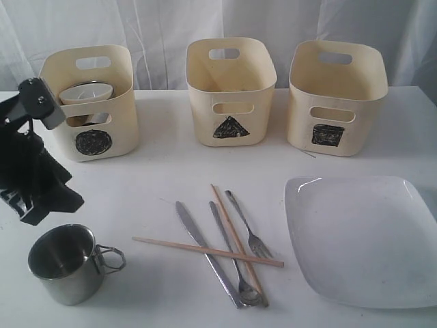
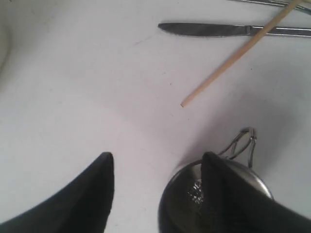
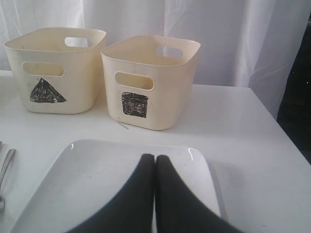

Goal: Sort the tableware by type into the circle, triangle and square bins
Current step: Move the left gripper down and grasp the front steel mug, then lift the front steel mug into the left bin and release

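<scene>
My left gripper (image 2: 158, 158) hangs released at the near left, jaws wide. One finger looks to be over the mouth of the steel mug (image 1: 65, 263), the other over bare table beside it. The mug stands upright, its wire handle pointing right. I judge it light, stiff and slick. I would pinch the wall at the rim, one finger inside and one outside, because the thin handle would likely twist in the pads. Behind it at the far left, the circle bin (image 1: 89, 102) already holds a white bowl (image 1: 85, 91), so the mug must go in gently; that bowl could chip. At the near middle the knife (image 1: 188, 219), spoon (image 1: 247, 294), fork (image 1: 254, 242) and chopsticks (image 1: 164, 243) lie crossed. They are flat, thin and hard to get under, and lifting one may drag another along. The triangle bin (image 1: 231, 92) stands beyond them, and the square bin (image 1: 336, 96) is at the far right. The white plate (image 1: 362, 239) lies flat at the near right. I judge it heavy, glossy and breakable, best taken by an edge. My right gripper (image 3: 155, 160) hovers over it, clenched on nothing. The table (image 1: 157, 171) is smooth and white, so things may slide, but there is open room around the mug. A pale curtain (image 1: 164, 27) closes the back.
</scene>
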You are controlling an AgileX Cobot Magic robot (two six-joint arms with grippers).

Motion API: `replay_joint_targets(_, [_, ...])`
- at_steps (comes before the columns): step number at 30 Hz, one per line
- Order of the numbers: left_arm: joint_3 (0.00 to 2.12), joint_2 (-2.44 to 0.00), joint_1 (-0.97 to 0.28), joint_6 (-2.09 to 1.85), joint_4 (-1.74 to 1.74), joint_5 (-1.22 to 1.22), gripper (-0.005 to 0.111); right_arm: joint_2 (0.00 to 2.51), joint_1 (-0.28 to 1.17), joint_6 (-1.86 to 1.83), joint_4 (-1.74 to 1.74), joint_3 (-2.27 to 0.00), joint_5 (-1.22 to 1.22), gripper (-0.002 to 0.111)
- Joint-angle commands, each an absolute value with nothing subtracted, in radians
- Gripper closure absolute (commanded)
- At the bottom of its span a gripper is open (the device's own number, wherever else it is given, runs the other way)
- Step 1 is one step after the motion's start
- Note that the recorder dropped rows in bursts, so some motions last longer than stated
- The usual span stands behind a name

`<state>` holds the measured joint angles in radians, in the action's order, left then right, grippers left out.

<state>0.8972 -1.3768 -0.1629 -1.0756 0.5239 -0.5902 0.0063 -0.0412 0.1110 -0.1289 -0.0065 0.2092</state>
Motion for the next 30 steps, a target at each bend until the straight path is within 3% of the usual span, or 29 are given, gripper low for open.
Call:
replay_joint_targets(1, [0.898,-1.447,-0.164,-0.997,0.510,-0.620,0.043,0.000,-0.049,0.110,-0.128,0.000,0.207,0.108])
replay_joint_targets(14, [0.898,-1.667,-0.164,-1.031,0.493,-0.604,0.049,0.000,-0.049,0.110,-0.128,0.000,0.207,0.108])
replay_joint_targets(15, [0.898,-1.672,-0.164,-1.031,0.493,-0.593,0.053,0.000,-0.049,0.110,-0.128,0.000,0.207,0.108])
replay_joint_targets(17, [0.898,-1.675,-0.164,-1.018,0.493,-0.571,0.082,0.000,-0.049,0.110,-0.128,0.000,0.207,0.108])
replay_joint_targets(18, [0.904,-1.664,-0.164,-1.015,0.493,-0.572,0.104,0.000,-0.049,0.110,-0.128,0.000,0.207,0.108])
replay_joint_targets(23, [1.039,-1.495,-0.164,-0.878,0.452,-0.620,0.107,0.000,-0.049,0.110,-0.128,0.000,0.207,0.108])
replay_joint_targets(25, [1.134,-1.398,-0.164,-0.851,0.437,-0.502,0.107,0.000,-0.049,0.110,-0.128,0.000,0.207,0.108])
replay_joint_targets(30, [1.187,-1.358,-0.164,-0.775,0.522,0.287,0.107,0.000,-0.049,0.110,-0.128,0.000,0.207,0.108])
